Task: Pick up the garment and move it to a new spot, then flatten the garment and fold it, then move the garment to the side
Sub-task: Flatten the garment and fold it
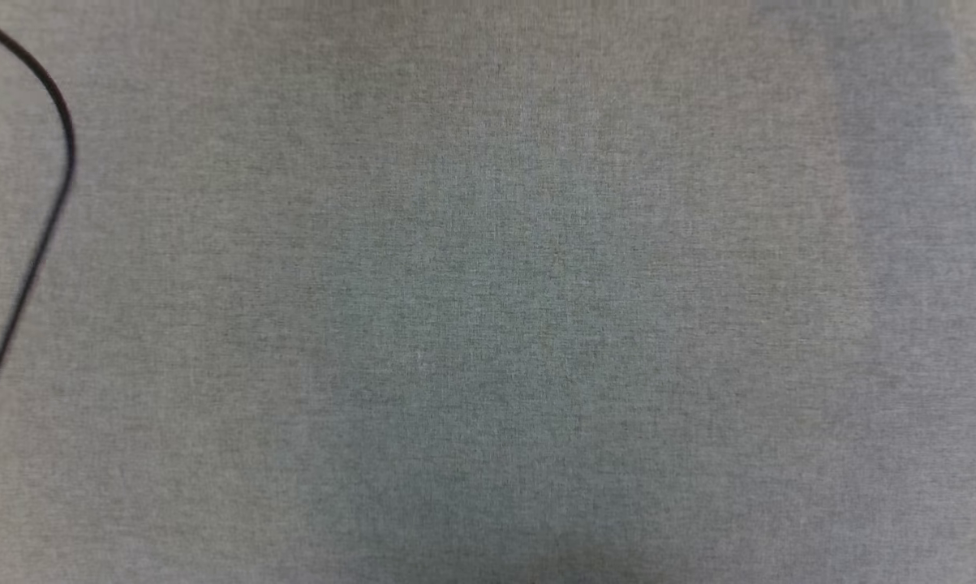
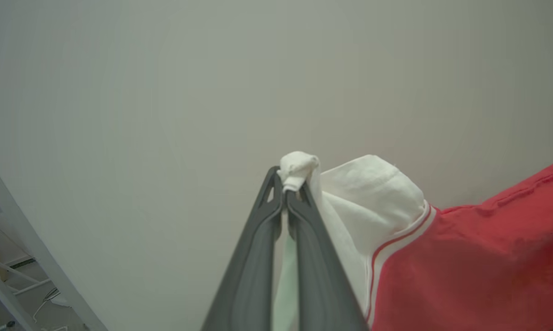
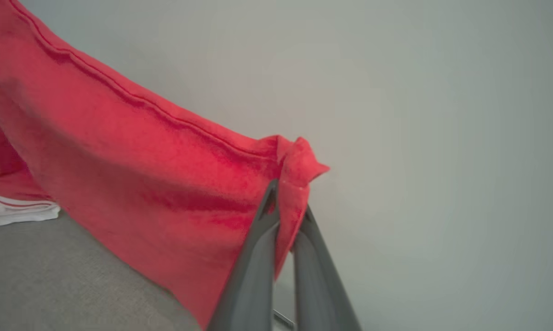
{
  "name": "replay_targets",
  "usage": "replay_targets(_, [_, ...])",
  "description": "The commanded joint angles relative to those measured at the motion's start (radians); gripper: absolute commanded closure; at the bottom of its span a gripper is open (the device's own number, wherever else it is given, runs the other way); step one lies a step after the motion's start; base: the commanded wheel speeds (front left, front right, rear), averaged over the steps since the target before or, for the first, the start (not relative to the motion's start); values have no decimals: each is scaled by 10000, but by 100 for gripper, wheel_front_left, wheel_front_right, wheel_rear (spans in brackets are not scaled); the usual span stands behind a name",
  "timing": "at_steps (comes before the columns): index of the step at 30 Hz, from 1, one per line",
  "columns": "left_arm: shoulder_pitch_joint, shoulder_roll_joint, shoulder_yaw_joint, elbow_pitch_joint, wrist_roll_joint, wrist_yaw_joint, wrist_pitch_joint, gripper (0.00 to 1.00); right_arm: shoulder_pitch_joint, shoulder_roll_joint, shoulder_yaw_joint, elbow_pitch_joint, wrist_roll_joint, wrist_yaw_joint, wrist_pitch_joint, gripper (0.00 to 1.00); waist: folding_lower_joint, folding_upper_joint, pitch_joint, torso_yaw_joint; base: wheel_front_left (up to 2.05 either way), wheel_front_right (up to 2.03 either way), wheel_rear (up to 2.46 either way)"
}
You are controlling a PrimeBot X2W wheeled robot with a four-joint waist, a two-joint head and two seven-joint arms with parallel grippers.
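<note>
In the left wrist view my left gripper [image 2: 287, 191] is shut on a bunched white sleeve tip of the garment [image 2: 464, 266]; the white sleeve with its red-and-white trim hangs to the right of the fingers and joins the red body. In the right wrist view my right gripper [image 3: 287, 202] is shut on a red hemmed corner of the garment [image 3: 133, 184]. From there the red cloth stretches up to the left, held above the grey surface [image 3: 51, 276]. A white sleeve edge [image 3: 19, 211] rests low at the left. The chest print is hidden.
The head view looks down on grey fabric-covered table top [image 1: 488, 324], with a thin black cable [image 1: 49, 203] curving along its left edge. A pale wall stands behind both grippers. White frame legs [image 2: 9, 285] show at the lower left of the left wrist view.
</note>
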Motion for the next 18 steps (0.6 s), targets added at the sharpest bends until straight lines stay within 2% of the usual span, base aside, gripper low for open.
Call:
replay_targets(1, [647,45,5,-165,-156,13,-55,100,503,-24,195,-54,219,-7,-200,100,0,36,-415,65,0,0,0])
replay_targets(10, [4728,343,376,-2032,-406,590,-66,100,3108,-325,1267,-583,1171,-7,-825,100,0,36,-1782,84,0,0,0])
replay_targets(18, [8795,804,460,-3660,-916,1319,-64,100,5617,-1029,2023,-1509,1831,-7,-981,100,0,36,-2900,63,0,0,0])
